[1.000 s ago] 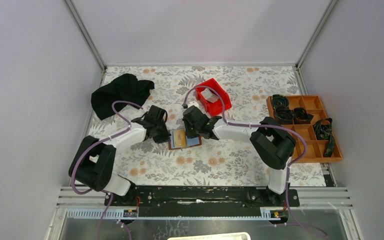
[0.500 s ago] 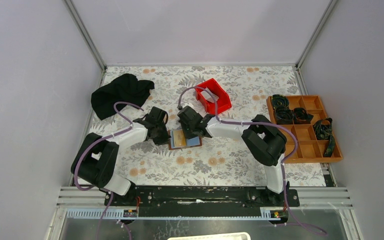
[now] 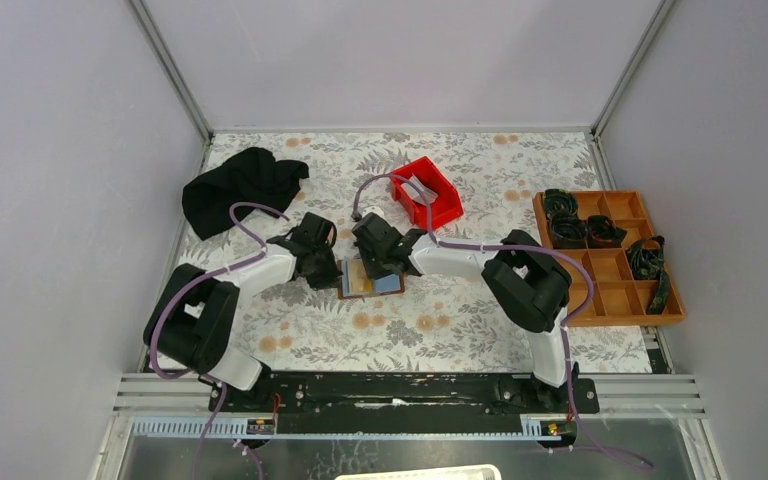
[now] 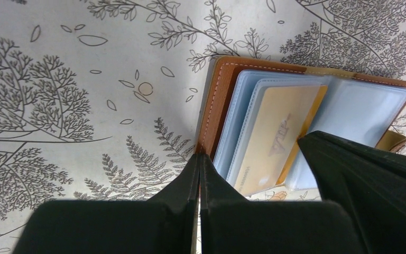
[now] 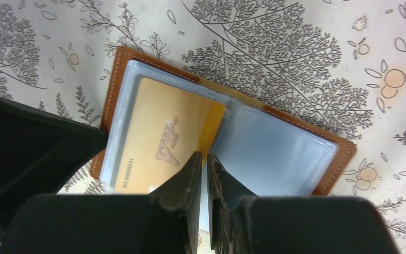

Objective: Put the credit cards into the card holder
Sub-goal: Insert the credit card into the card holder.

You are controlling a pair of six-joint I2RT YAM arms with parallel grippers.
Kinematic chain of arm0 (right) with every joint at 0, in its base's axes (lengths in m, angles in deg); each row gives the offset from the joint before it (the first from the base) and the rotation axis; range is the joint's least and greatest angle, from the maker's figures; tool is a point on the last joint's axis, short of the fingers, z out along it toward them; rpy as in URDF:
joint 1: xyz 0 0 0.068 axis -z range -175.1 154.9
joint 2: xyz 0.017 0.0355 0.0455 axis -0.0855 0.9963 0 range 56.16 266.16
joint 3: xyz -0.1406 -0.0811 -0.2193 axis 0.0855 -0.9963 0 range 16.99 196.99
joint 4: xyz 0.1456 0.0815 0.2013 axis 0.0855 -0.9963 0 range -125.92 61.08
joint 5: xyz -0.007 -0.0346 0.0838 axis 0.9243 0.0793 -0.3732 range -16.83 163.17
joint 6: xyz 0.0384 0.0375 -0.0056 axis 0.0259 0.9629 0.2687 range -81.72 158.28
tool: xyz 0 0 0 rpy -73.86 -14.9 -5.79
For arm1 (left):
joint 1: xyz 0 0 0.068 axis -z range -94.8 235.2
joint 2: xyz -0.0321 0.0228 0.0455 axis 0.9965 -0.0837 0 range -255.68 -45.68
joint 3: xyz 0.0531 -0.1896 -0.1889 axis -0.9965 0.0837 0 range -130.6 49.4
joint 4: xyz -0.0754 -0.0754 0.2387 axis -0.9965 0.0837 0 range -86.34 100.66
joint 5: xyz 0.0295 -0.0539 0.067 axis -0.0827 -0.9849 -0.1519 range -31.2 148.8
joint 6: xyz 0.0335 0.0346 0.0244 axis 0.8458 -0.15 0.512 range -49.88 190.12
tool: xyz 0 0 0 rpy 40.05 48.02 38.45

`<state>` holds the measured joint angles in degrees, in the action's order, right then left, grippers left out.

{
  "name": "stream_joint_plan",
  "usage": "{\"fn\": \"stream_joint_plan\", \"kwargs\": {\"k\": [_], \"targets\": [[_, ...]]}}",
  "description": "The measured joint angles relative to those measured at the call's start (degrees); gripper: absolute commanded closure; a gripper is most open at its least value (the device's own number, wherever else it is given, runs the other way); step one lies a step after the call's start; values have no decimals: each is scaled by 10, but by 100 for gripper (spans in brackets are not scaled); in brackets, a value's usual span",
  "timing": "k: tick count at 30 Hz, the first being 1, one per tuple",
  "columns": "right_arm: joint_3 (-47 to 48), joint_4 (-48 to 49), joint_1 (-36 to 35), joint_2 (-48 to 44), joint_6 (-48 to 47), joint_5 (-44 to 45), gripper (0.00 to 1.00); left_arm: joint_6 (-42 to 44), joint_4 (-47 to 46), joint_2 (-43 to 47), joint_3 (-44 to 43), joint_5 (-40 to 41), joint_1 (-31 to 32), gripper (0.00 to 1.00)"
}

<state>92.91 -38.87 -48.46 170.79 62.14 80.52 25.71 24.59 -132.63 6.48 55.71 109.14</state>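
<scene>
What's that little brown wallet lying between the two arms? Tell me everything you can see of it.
The card holder is a small brown leather wallet with pale stitching round its edge, lying open and flat on the leaf-patterned table between the arms. Inside are clear bluish plastic sleeves; a gold card lettered VIP sits in one. The shut left hand touches one outer edge; the right hand rests its tips on the sleeves near the fold.

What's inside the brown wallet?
A gold card sits in a see-through pocket of the brown wallet. The pocket beside it looks empty. The right claw covers part of the far edge, hiding what is there.
</scene>
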Motion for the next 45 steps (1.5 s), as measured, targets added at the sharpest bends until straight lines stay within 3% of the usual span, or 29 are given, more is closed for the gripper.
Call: {"fn": "stream_joint_plan", "kwargs": {"k": [10, 24, 27, 35, 39, 45], "targets": [[0, 13, -3, 1, 10, -25, 85, 5, -7, -8, -5, -10, 0, 100], [26, -7, -5, -10, 3, 2, 65, 11, -7, -8, -5, -10, 0, 99], [30, -20, -5, -28, -5, 23, 61, 13, -6, -8, -6, -10, 0, 92], [68, -60, 30, -76, -41, 70, 46, 20, -3, -5, -7, -6, -6, 57], [89, -70, 84, -89, -61, 82, 42, 25, 2, 5, -7, 1, -10, 50], [132, -78, 160, -83, -96, 82, 39, 28, 21, 31, -7, 12, -15, 49]]}}
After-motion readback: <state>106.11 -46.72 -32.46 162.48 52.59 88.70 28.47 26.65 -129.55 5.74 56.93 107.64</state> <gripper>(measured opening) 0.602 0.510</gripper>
